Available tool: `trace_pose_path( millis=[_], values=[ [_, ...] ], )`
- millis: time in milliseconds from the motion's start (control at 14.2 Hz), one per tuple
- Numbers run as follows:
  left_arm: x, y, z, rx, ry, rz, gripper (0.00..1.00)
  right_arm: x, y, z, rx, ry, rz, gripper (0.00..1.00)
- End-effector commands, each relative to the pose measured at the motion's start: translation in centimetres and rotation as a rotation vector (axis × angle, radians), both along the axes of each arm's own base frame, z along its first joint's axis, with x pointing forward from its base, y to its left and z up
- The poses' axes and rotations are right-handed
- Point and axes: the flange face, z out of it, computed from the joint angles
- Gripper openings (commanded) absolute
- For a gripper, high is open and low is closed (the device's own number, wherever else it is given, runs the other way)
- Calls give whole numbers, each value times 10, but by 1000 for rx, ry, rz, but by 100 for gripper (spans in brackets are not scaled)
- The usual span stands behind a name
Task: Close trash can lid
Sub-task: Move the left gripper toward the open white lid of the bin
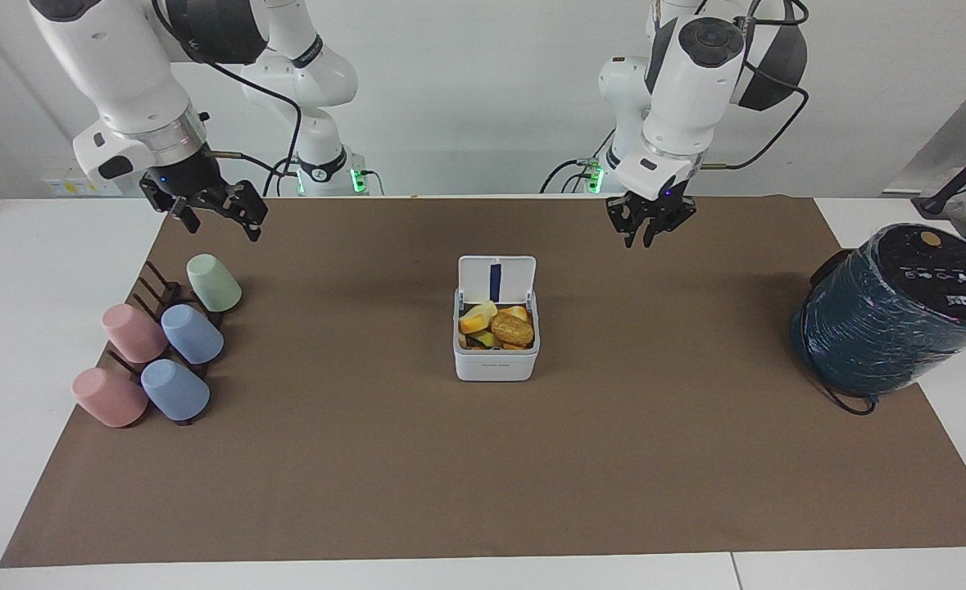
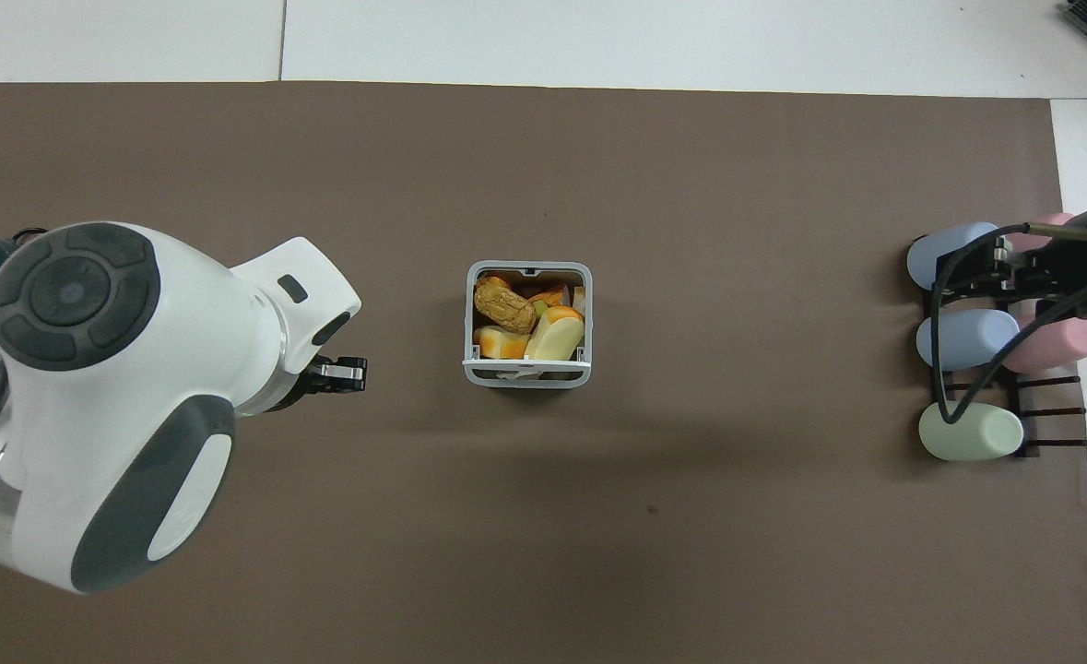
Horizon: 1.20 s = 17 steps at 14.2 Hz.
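The small white trash can stands mid-mat, filled with food scraps. Its lid stands upright on the edge nearer to the robots, blue strip showing. From overhead I look straight into the trash can. My left gripper hangs in the air over bare mat, off the lid toward the left arm's end of the table. It is shut, holds nothing and touches nothing. The left gripper shows as a narrow tip in the overhead view. My right gripper waits open above the cup rack.
A large dark teal wrapped cylinder with a black top stands at the left arm's end of the mat. A dark rack with several pastel cups lies at the right arm's end. A brown mat covers the table.
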Motion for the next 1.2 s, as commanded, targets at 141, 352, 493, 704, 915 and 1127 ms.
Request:
trace_pose_path(
  millis=[141,352,493,704,915,1127],
  values=[
    [-34,-39,-1,-55,-60,54,17,-5,-3,0,21,3,20,100],
    [-42,-67,-11,-142,-112,107,14,-5,-3,0,21,3,20,100],
    [-48,-84,-19,-168,-130,128,14,-5,-3,0,21,3,21,100],
    [-47,-102,-36,-179,-134,132,14,-5,-3,0,21,3,20,100],
    [-41,-110,-40,-216,-167,172,14,-5,-3,0,21,3,20,100],
    [-35,-118,-48,-246,-192,193,13,-5,-3,0,21,3,20,100]
  ],
)
